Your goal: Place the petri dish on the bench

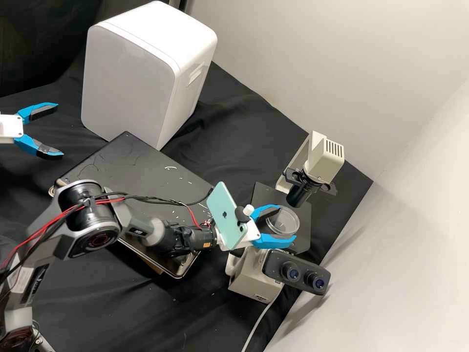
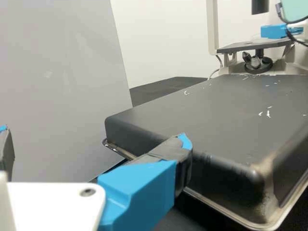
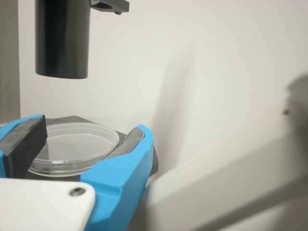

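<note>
Now the right gripper straddled the petri dish on the microscope, fingers apart for a grasp. Left gripper hung spread, clear.

The right gripper hides part of the petri dish; the high view's edge crops the left gripper.

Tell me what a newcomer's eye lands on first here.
The right gripper straddles a clear petri dish on the microscope stage, at the right side of the bench. A big white box stands at the back, and the left gripper hangs open at the left edge.
</note>
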Tool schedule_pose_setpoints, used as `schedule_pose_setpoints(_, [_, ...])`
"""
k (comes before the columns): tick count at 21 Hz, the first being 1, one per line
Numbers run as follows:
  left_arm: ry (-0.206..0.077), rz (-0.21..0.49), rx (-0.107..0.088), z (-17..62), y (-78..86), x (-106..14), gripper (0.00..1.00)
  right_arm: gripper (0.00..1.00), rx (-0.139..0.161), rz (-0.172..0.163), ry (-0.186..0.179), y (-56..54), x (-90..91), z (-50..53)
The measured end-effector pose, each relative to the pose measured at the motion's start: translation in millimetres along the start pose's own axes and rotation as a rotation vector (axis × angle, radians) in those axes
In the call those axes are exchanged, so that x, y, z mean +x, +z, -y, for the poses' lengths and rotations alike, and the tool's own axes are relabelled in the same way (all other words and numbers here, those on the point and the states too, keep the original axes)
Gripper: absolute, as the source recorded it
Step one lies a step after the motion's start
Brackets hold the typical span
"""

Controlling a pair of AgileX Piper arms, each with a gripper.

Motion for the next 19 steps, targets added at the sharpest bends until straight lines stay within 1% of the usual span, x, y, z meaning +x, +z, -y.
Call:
schedule_pose_setpoints(1, [0.0, 0.0, 0.0, 0.0, 0.0, 0.0, 1.0, 1.0, -0.001, 0.004, -0.004, 0.8, -6.5, -1.2])
schedule_pose_setpoints(3, [0.001, 0.0, 0.0, -0.2, 0.0, 0.3, 1.0, 1.0, -0.007, -0.001, -0.008, 0.1, -14.0, -3.4])
schedule_pose_setpoints(6, [0.003, 0.0, 0.0, -0.5, 0.1, 0.6, 1.0, 1.0, -0.009, -0.001, -0.017, -1.7, -21.7, -6.9])
schedule_pose_setpoints(10, [0.003, 0.0, 0.0, -0.5, 0.1, 0.6, 1.0, 1.0, -0.008, 0.0, -0.025, -2.3, -22.7, -4.9])
schedule_pose_setpoints(14, [0.003, 0.0, 0.0, -0.5, 0.1, 0.6, 1.0, 1.0, -0.009, -0.003, -0.024, -1.6, -24.8, -2.9])
schedule_pose_setpoints(18, [0.003, 0.0, 0.0, -0.5, 0.1, 0.6, 1.0, 1.0, -0.012, -0.007, -0.017, -0.6, -26.2, -2.5])
schedule_pose_setpoints(19, [0.003, 0.0, 0.0, -0.5, 0.1, 0.6, 1.0, 1.0, -0.011, -0.015, -0.009, -1.5, -26.9, -2.3])
